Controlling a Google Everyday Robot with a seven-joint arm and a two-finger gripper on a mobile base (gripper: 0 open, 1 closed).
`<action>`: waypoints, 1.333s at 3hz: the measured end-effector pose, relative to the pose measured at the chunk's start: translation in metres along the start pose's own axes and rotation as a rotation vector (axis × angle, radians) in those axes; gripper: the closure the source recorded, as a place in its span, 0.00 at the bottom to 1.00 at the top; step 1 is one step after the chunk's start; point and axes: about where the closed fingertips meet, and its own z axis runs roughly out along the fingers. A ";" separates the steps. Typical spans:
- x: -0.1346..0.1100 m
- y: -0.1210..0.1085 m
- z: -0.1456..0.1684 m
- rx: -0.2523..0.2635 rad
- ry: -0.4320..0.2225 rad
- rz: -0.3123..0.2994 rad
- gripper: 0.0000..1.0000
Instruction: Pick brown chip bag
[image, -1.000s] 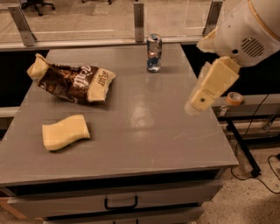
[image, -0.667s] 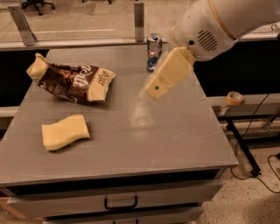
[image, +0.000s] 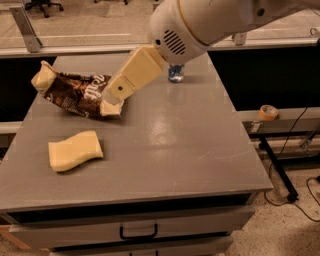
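Observation:
The brown chip bag (image: 72, 93) lies crinkled at the table's back left, dark brown with pale yellow ends and white lettering. My cream-coloured arm (image: 142, 67) reaches down from the upper right toward it. My gripper (image: 109, 100) is at the arm's tip, over the bag's right end and covering part of it. Whether it touches the bag cannot be told.
A pale yellow sponge (image: 75, 150) lies in front of the bag on the grey table (image: 180, 155). A can (image: 176, 74) stands at the back, mostly hidden behind the arm. A tape roll (image: 268, 112) sits on a ledge to the right. Drawers are below the table's front.
The arm has swung left across the table, from the right edge past the can to the bag's right end. The bag, sponge and can have not moved.

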 end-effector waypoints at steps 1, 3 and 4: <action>0.000 0.000 0.000 0.000 0.000 -0.002 0.00; 0.005 0.001 0.067 0.046 -0.051 0.031 0.00; 0.007 -0.012 0.120 0.041 -0.080 0.012 0.00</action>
